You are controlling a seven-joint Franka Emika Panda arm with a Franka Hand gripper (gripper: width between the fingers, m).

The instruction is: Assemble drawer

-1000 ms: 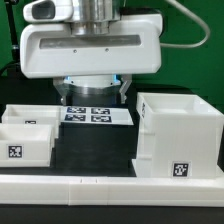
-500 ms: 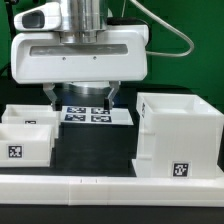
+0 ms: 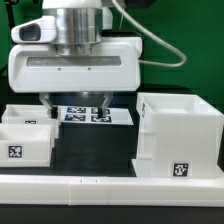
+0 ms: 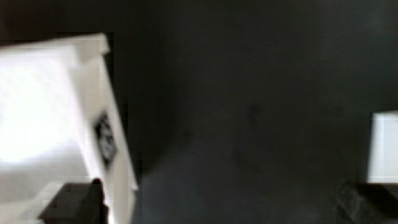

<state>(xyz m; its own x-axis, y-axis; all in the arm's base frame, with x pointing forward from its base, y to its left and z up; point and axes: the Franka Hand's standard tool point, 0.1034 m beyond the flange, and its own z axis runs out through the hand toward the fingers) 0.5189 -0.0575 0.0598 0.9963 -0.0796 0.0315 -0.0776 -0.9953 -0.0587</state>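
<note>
Over the black table [image 3: 95, 150], the gripper [image 3: 75, 103] fills the exterior view's upper middle, its fingers [image 3: 46, 100] spread apart and empty. The drawer housing [image 3: 178, 135] stands lower right and two trays [image 3: 28, 138] lower left, with the marker board [image 3: 97, 114] behind and between them.

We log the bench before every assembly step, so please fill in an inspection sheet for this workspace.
Surface: black table, no damage seen.
Job's things: drawer housing upright at the exterior view's right, opening upward; front tray and rear tray at the left, apart from the housing.
Clutter: long white rail along the front; marker board flat at the back.
Grippers: end effector open, holding nothing, hanging over the marker board.
Cables: grey cable arcing off the arm, above the parts.
Surroundings: green backdrop; black stand at the upper left.
</note>
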